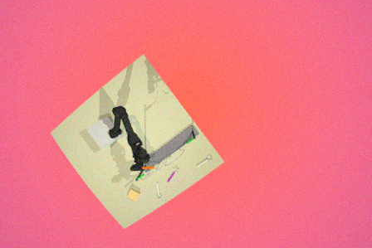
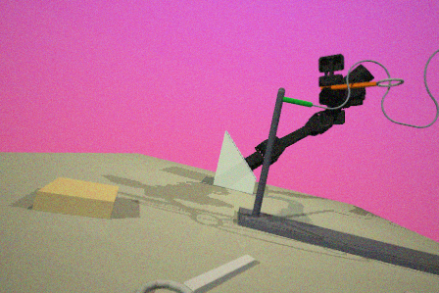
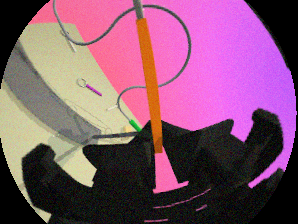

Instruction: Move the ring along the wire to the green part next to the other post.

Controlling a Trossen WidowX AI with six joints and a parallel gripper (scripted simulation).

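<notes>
My gripper [image 1: 143,167] [image 2: 338,86] [image 3: 153,121] is shut on the orange handle [image 1: 149,167] [image 2: 362,84] [image 3: 149,75]. The handle is nearly level in the exterior view, with the ring [image 2: 403,81] at its far end. The grey wire [image 2: 420,127] [image 3: 190,47] appears to pass through the ring, past its first hump; whether they touch I cannot tell. The wire's hump crosses the handle in view. The near green part [image 1: 140,176] [image 2: 297,102] [image 3: 135,125] joins the near post [image 2: 269,155]. The other green part [image 1: 190,140] is by the far post [image 1: 193,134]. The ring is outside the wrist view.
The posts stand on a long dark base [image 2: 333,241]. A yellow block [image 1: 133,194] [image 2: 75,199] lies left of the near post in the exterior view. A purple-handled ring tool [image 1: 171,176] [image 3: 93,90] and pale ones [image 1: 203,162] [image 2: 222,272] lie on the table. A white wedge [image 2: 232,171] stands behind.
</notes>
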